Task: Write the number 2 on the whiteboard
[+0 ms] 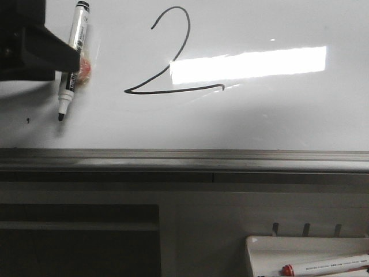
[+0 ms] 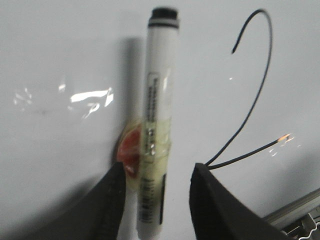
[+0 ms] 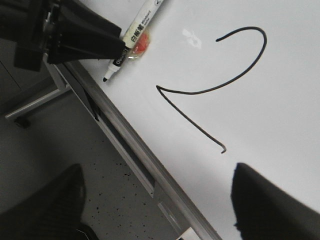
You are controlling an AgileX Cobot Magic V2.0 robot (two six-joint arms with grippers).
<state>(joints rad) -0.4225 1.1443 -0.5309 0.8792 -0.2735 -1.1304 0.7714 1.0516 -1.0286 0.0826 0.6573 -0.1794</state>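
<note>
Thin black hand-drawn number 2 [image 1: 173, 55] sits mid-board on glossy white whiteboard [image 1: 288, 115], above its grey rail. Left gripper [image 2: 155, 200] is open around a white black-tipped marker [image 1: 72, 57], tip down, left of the digit. Right gripper [image 3: 155, 200] spread wide, holding nothing.

The left gripper [image 1: 72, 60] is cut off by the front view's left edge, and its finger hides part of the marker [image 1: 73, 60] barrel beside the number 2 [image 1: 173, 57]. Print on the marker is too blurred to read in the left wrist view. Below the whiteboard [image 1: 277, 115], the red-capped pen [image 1: 326, 266] and its tray [image 1: 259, 245] run off the frame
</note>
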